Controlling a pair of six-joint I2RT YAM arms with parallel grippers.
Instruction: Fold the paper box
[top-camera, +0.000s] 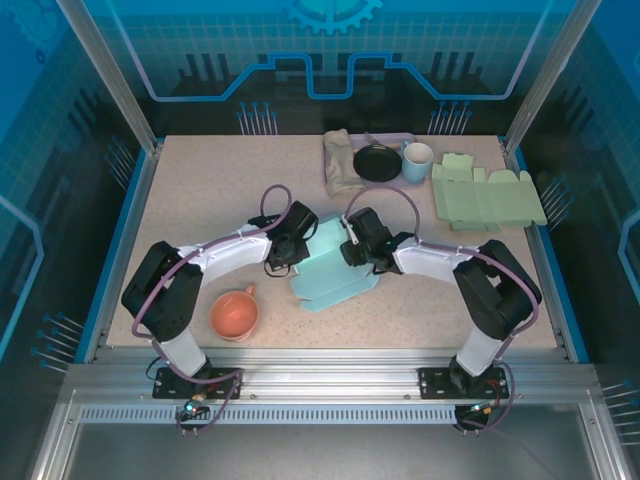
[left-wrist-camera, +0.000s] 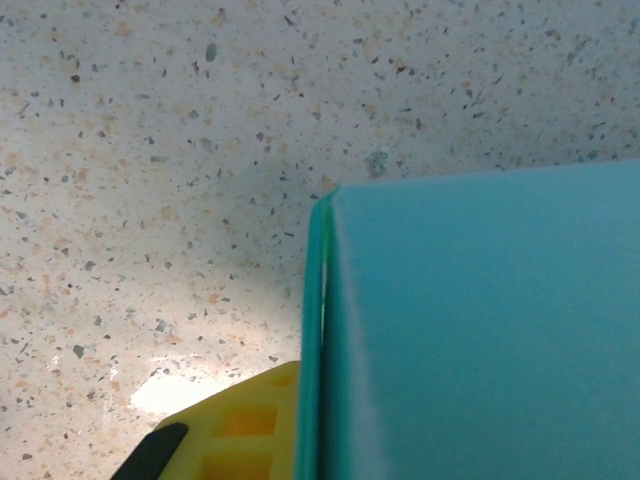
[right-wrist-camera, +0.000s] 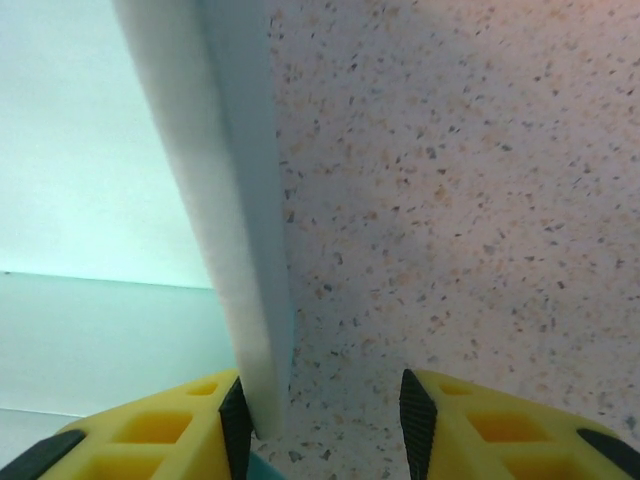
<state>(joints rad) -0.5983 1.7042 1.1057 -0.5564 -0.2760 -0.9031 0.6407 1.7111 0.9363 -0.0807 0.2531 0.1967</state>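
Speckled tabletop (top-camera: 200, 200) bears a pale teal paper box (top-camera: 335, 272); left gripper (top-camera: 296, 256) clamps its left wall, right gripper (right-wrist-camera: 320, 402) gapes around its right flap: square up before squeezing.

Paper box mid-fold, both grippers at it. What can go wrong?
Right gripper stands open around the flap; unheld, it may spring back.
Left gripper is shut on a thin paper box wall; pulling could crease or drag it.
Orange cup sits near the left arm; a swing might knock it.
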